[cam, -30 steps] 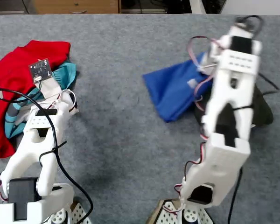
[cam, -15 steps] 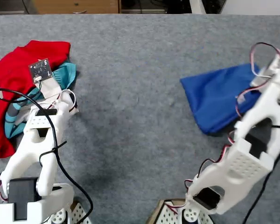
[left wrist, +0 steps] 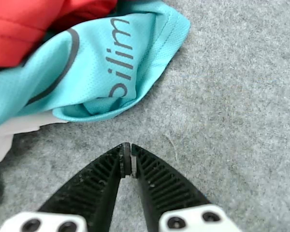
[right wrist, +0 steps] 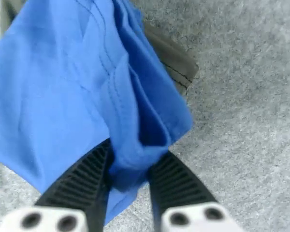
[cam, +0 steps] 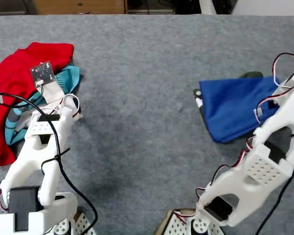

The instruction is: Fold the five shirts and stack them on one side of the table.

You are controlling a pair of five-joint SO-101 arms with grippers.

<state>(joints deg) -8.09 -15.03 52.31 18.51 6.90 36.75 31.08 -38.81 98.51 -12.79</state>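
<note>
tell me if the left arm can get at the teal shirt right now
Probably yes. The left gripper sits shut just short of the teal shirt, with bare table between them. It would need to open first, and the red shirt overlaps part of it.

We see two white plastic arms: the left arm (cam: pixel 39 147) trails a black cable (cam: pixel 60 166), the right arm (cam: pixel 257 169) red-and-white wires (cam: pixel 275 62). The left gripper (left wrist: pixel 127 157) and right gripper (right wrist: pixel 128 159) are black and ribbed (white bases, dark screw holes).

blue shirt (right wrist: pixel 63 87): matt cloth; table (cam: pixel 137 98): fuzzy grey felt; left pincer (left wrist: pixel 127 152): ribbed plastic.
</note>
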